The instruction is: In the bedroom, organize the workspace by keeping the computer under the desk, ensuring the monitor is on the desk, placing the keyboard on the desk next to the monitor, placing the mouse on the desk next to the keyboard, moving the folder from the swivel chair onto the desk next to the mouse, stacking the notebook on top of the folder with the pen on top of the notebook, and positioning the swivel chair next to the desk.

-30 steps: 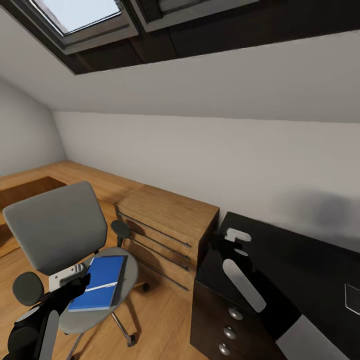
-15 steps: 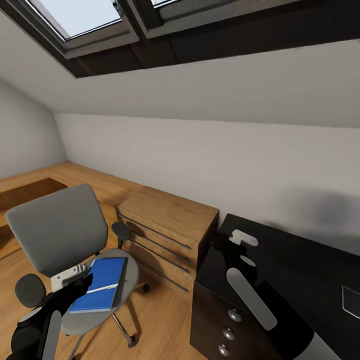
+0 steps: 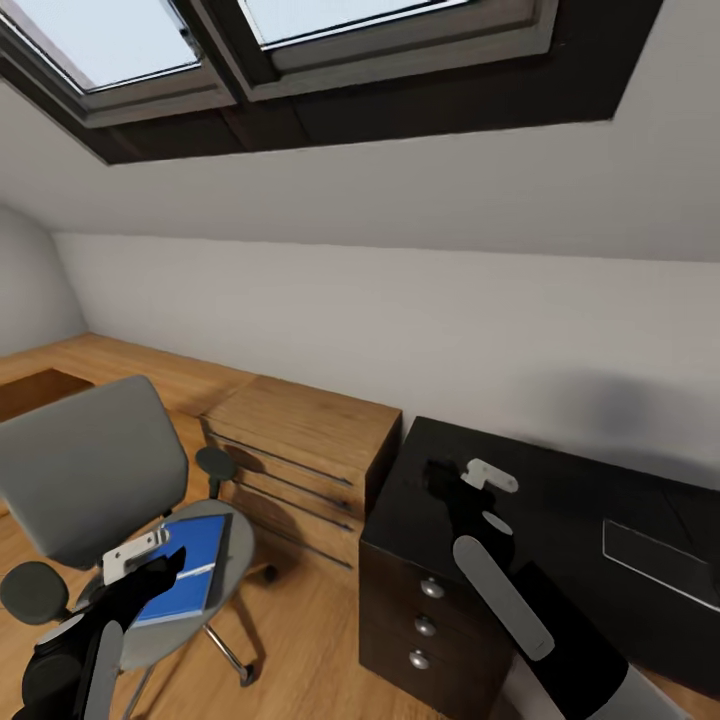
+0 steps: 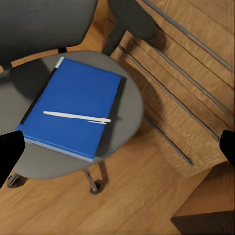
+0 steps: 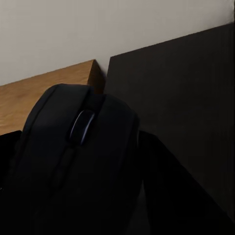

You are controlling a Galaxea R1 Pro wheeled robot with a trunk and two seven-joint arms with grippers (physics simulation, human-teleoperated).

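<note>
The swivel chair stands left of the light wooden dresser, its grey seat bearing a blue notebook. A thin pale pen lies across the notebook. A dark folder edges out from under it. My left gripper hovers open above the seat's near side, with one dark fingertip at each edge of the left wrist view. Over the left end of the black desk, my right gripper is shut on the dark mouse. A flat grey keyboard lies farther right on the desk.
A light wooden dresser with long bar handles stands between chair and desk, against the white sloped wall. The desk's round-knobbed drawers face me. Skylights are overhead. Wooden floor lies open in front of the dresser.
The whole view has swung right and tilted up, showing more of the desk and the keyboard. My right gripper with the mouse is slightly farther in over the desk. The left gripper stays above the chair.
</note>
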